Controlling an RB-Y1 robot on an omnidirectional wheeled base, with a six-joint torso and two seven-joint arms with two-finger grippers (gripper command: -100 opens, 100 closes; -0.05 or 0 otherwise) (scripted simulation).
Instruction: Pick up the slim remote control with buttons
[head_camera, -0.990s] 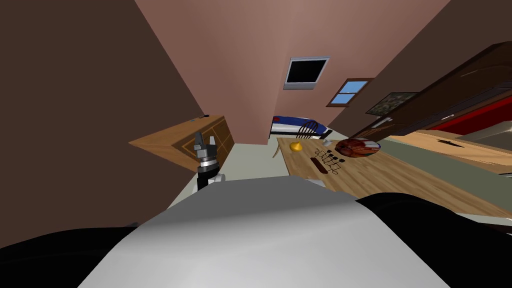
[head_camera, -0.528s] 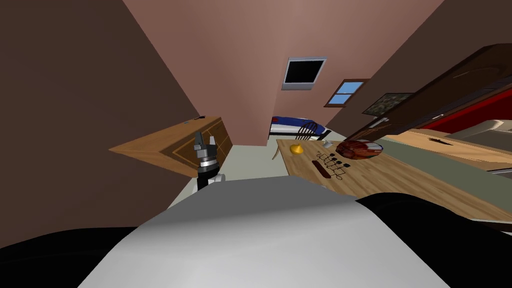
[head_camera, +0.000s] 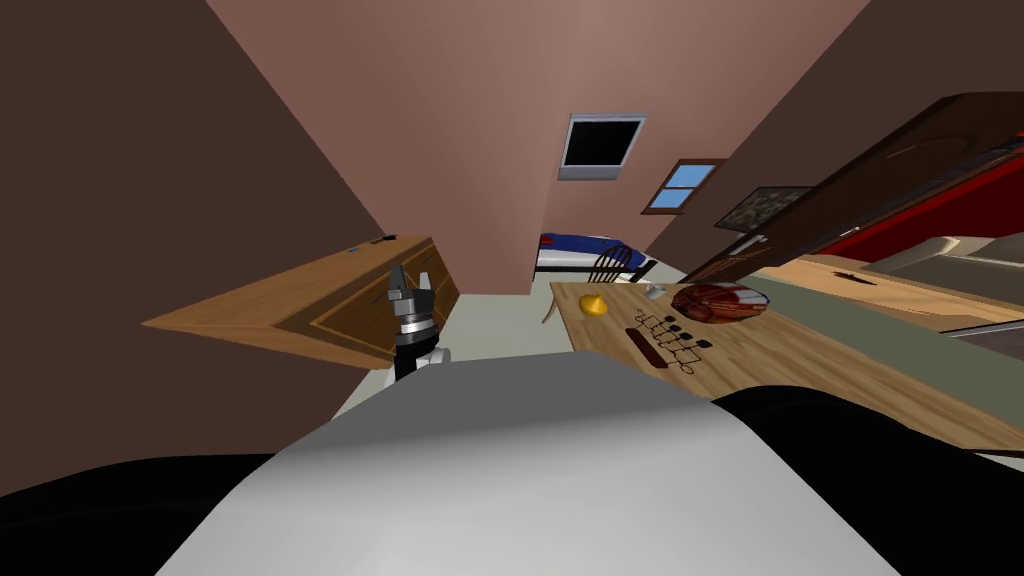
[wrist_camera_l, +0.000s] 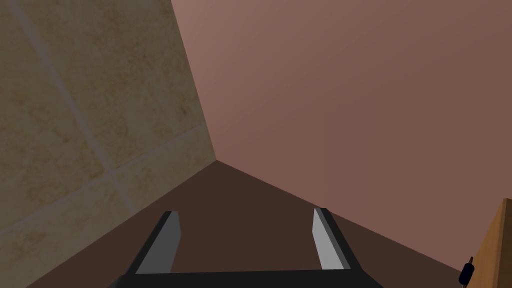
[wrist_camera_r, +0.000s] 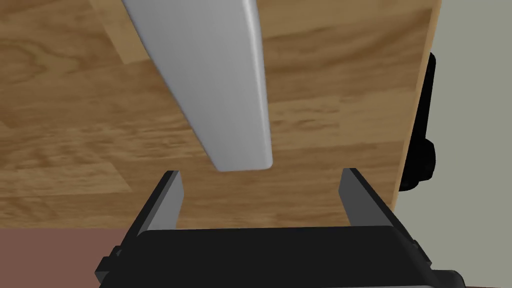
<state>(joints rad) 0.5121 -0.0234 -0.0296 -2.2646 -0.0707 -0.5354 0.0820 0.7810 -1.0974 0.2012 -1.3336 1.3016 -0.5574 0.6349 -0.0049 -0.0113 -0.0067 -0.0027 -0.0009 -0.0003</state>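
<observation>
remote (head_camera: 387, 239), as best i can tell, is the small slim dark thing lying at the far end of the dresser (head_camera: 290, 295) top, on the left of the head view. its buttons are too small to make out. before the dresser's front, my left gripper (head_camera: 412, 283) stands upright in the air, well apart from the remote, its two fingers (wrist_camera_l: 169, 240) spread wide with nothing between them. from that hand's own camera a small dark thing (wrist_camera_l: 467, 271) pokes out at the dresser's corner; i cannot tell if it is the remote. further right, a table (head_camera: 820, 370) carries a yellow lump (head_camera: 595, 305), a dark red bar (head_camera: 646, 348), a wire rack (head_camera: 672, 333) and a dish (head_camera: 758, 298) of red-brown food. my right gripper (wrist_camera_r: 260, 175) hangs over a wood surface (wrist_camera_r: 75, 125), fingers wide and empty.
</observation>
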